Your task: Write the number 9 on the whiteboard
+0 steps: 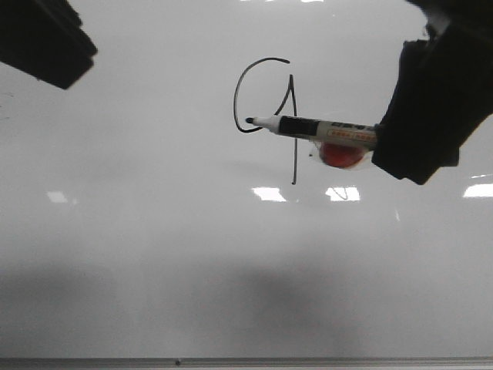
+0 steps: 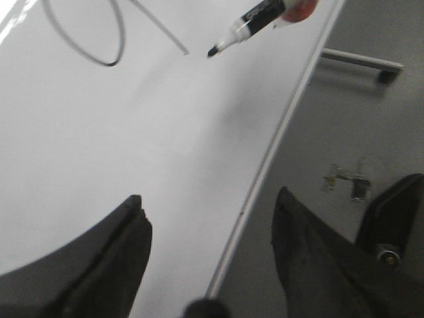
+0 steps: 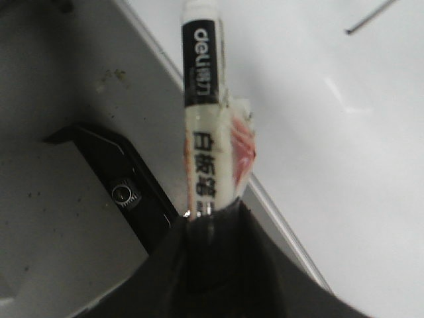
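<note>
In the front view the left gripper [image 1: 42,38] sat at the upper left corner, a dark block above the whiteboard [image 1: 154,254]; its own wrist camera showed the two fingers [image 2: 126,252] spread wide apart, holding nothing, with the board's thin grey frame edge [image 2: 265,172] running between them. Near the middle of the board, toward its upper part, stood the number 9 [image 1: 266,108], a thin black line with an open oval loop on the left and a long straight tail dropping on the right. A marker [image 1: 316,127] lay almost level across that tail, its black tip at the lower left of the loop; whether it touched the surface could not be told. A red-orange blob [image 1: 341,154] with clear wrap clung to the barrel's underside. At the right the right gripper [image 1: 431,108] pinched the marker's rear end between its closed black fingers [image 3: 199,265], the white barrel with black print projecting from them.
</note>
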Available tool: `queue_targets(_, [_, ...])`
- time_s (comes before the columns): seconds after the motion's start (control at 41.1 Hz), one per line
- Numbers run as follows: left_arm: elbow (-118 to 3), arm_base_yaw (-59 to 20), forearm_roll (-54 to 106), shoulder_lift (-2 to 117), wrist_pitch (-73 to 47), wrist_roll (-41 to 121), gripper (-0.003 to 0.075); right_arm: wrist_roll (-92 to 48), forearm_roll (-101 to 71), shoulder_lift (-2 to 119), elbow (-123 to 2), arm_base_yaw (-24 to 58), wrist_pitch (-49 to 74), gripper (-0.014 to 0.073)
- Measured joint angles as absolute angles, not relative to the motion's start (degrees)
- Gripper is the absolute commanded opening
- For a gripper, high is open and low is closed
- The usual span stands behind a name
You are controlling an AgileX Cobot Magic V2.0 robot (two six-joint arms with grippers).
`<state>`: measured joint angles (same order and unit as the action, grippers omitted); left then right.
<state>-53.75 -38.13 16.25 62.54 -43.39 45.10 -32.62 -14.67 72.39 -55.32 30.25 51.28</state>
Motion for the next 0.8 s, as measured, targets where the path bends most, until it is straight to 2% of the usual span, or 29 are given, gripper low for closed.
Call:
queue_targets(0.219, [-58.45, -43.36, 24.04, 70.36, -46.98, 53.69, 0.0401, -38.87, -14.67, 68.81, -55.32, 36.23, 56.08, -0.006])
queue_targets(0.609, [-61.73, -48.71, 25.38, 78.91, -44.45, 56.55, 0.0395, -39.48, -14.63, 68.81, -55.32, 37.19, 56.12, -0.006])
queue_targets(0.706, [-61.87, -48.71, 25.37, 80.1, -43.42, 56.77, 0.0362, -39.56, -14.53, 68.81, -55.32, 37.19, 56.12, -0.006])
queue_targets(0.804, [-61.87, -48.71, 25.37, 80.94, -42.95, 56.88, 0.0288, -39.56, -14.53, 68.81, -55.32, 37.19, 56.01, -0.006])
